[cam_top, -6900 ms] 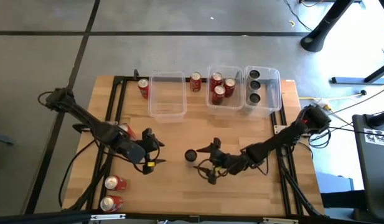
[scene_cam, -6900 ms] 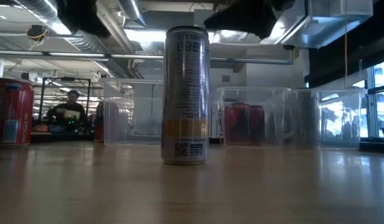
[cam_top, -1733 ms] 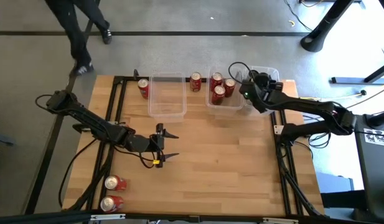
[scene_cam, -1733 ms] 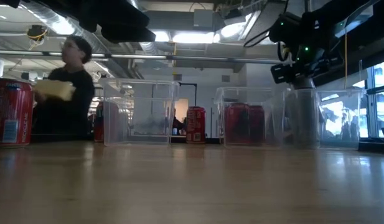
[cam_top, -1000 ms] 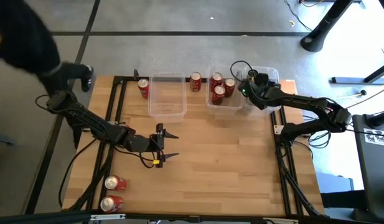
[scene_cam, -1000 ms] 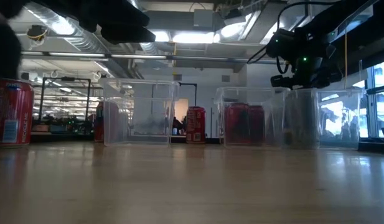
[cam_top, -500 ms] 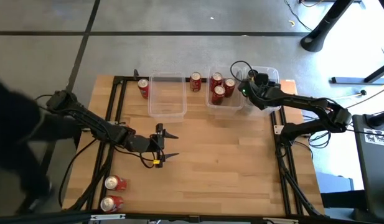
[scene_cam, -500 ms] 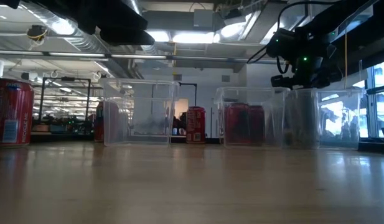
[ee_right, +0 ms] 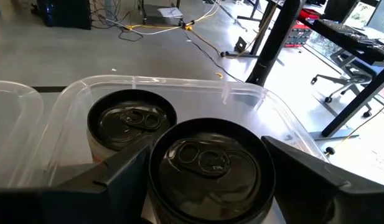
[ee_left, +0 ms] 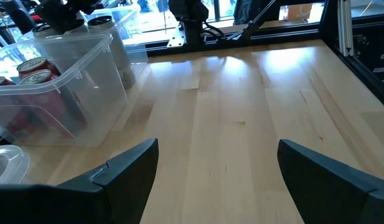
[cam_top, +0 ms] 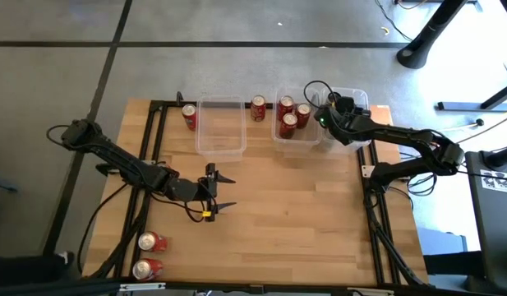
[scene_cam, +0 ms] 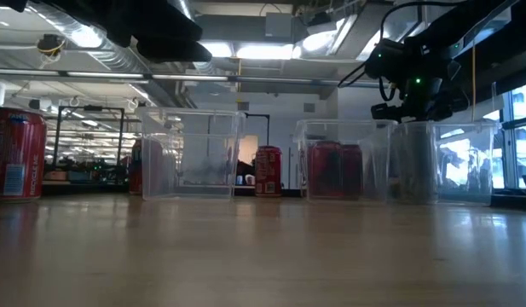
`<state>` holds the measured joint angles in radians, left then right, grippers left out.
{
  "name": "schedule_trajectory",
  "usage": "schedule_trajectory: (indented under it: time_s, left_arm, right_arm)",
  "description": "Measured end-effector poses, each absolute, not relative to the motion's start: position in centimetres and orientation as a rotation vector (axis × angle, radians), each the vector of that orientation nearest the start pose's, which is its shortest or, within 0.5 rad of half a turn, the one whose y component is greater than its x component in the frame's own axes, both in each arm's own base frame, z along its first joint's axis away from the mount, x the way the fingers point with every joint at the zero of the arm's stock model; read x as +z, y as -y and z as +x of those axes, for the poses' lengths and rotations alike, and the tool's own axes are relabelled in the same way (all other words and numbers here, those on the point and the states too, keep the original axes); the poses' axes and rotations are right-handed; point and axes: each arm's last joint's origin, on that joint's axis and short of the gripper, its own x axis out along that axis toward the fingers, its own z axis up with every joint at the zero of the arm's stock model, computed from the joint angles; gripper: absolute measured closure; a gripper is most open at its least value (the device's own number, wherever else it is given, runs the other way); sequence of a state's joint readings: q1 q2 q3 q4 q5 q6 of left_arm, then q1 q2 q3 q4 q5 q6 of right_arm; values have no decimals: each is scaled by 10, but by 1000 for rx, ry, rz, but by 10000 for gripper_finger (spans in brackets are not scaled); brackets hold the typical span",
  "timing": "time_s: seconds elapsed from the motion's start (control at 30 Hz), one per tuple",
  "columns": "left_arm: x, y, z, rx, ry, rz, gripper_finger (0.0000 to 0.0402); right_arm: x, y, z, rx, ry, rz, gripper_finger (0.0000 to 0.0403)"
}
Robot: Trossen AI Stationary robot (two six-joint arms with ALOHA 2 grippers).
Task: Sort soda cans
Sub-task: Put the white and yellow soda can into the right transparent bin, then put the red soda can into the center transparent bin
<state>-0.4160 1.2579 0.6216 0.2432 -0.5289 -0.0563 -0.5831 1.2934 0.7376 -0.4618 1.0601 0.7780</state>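
My right gripper (cam_top: 335,112) (ee_right: 207,144) is over the clear right-hand bin (cam_top: 361,123) at the table's far right, shut on a black soda can (ee_right: 207,162). Another black can (ee_right: 129,121) stands in that bin behind it. My left gripper (cam_top: 224,191) (ee_left: 218,146) hovers open over the bare middle of the table. Several red cans (cam_top: 290,115) stand in the middle bin. One red can (cam_top: 258,108) stands between the bins and one (cam_top: 189,116) stands left of the empty bin (cam_top: 220,123). Two red cans (cam_top: 152,242) (cam_top: 146,269) stand at the near left. My right gripper pinches the black can between its two fingers, on opposite sides of the body just below the top rim (ee_right: 157,182). The fingers come slanting down from the table's right. The can stands upright inside the right bin; whether its bottom rests on the bin's floor is hidden.
The three clear bins stand in a row along the far edge. A black frame rail (cam_top: 154,148) runs along the table's left and right sides. Bare wood lies across the middle and near right of the table (cam_top: 319,230).
My right arm has moved from the middle of the table to the right-hand bin; my left arm has moved only a little. A person beside the table's left edge has walked toward its near side and nearly out of view.
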Motion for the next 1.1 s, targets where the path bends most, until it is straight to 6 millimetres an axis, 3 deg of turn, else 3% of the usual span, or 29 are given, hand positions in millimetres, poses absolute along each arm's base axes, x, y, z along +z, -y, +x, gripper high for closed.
schedule_trajectory:
  time_s: [0.2, 0.53, 0.73, 0.87, 1.1]
  left_arm:
    - [222, 91, 241, 121, -346, 123, 84]
    - [223, 91, 241, 120, -339, 123, 84]
    - [223, 91, 241, 120, -339, 123, 84]
    - [223, 91, 241, 125, -338, 110, 84]
    - [223, 90, 241, 140, -335, 75, 84]
  right_arm:
    - [209, 148, 179, -1791, -452, 279, 108]
    - [210, 148, 178, -1800, -445, 272, 26]
    - [213, 148, 179, -1803, -443, 265, 7]
    - [231, 150, 182, -1739, -512, 221, 9]
    - [285, 150, 186, -1605, -495, 172, 12]
